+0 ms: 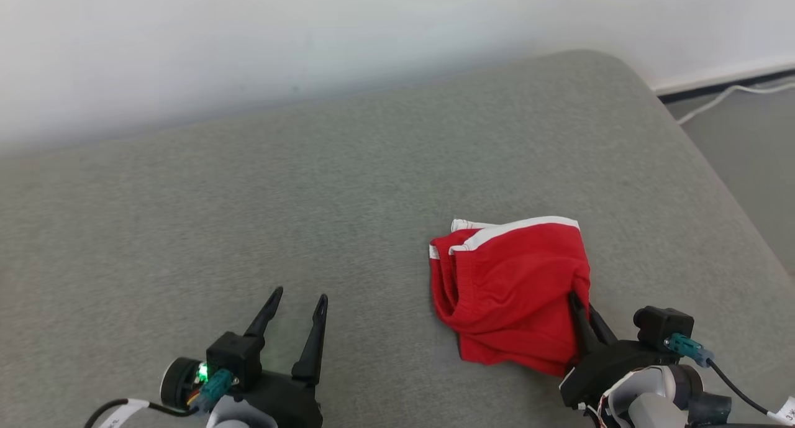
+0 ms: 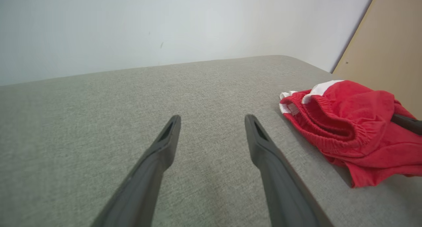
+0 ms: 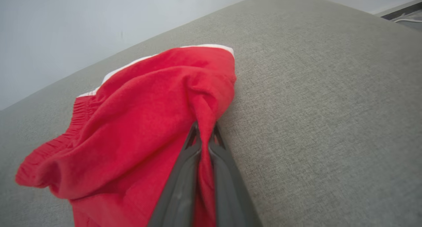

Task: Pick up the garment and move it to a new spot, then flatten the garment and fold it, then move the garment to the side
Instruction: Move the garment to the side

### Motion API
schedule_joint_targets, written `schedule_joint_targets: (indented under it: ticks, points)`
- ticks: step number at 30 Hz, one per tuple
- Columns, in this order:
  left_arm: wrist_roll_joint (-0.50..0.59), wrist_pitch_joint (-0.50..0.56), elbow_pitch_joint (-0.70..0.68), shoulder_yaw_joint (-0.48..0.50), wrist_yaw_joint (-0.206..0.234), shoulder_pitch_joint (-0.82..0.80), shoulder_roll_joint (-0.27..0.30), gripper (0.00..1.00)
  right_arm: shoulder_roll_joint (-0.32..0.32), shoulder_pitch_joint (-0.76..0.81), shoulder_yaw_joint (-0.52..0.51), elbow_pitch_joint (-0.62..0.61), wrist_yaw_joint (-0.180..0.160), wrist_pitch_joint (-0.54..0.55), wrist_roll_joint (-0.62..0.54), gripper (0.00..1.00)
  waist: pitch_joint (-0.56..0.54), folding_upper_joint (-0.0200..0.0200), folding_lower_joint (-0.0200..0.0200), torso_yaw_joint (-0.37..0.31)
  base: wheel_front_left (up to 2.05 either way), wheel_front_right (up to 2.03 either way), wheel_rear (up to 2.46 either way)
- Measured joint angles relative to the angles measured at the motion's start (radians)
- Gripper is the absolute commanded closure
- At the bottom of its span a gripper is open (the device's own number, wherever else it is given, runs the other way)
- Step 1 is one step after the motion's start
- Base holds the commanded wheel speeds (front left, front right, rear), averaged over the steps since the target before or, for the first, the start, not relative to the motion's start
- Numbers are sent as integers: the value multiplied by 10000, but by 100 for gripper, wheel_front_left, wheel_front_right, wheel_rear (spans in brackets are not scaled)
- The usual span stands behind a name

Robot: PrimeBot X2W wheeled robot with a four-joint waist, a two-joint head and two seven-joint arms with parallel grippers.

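Garment, red with white trim, is noted bunched on the grey cushion, right of centre in the head view. At lower left, the left gripper is held low, fingers spread and empty. At lower right, the right gripper is angled up-left and clamped on the garment's right edge.

Soft matt red cloth garment with white trim lies on coarse-woven grey fabric cushion.
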Motion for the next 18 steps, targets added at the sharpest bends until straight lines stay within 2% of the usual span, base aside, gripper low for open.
schedule_joint_targets:
  ticks: [5, 11, 15, 18]
  points:
    - [125, 0, -98, 8, -58, -180, -6, 0, 63, -36, -111, -263, 0, 0, 36, 100, 416, 0, 0, -419, 0, 0, 0]
    - [412, 0, -180, -31, -140, -562, -12, 0, -119, -828, -33, -376, 0, -2, -234, 100, 1133, 0, 0, -498, 0, 0, 0]
    - [719, 0, -301, 98, -157, -828, 4, 0, -527, -1791, -167, -276, 0, 0, -431, 100, 1730, 0, 2, -352, 0, 0, 0]
    - [972, 0, -426, 205, -253, -1120, 56, 0, -1147, -2824, -600, -13, 0, 0, -675, 100, 2342, 1, 2, -155, 0, 0, 0]
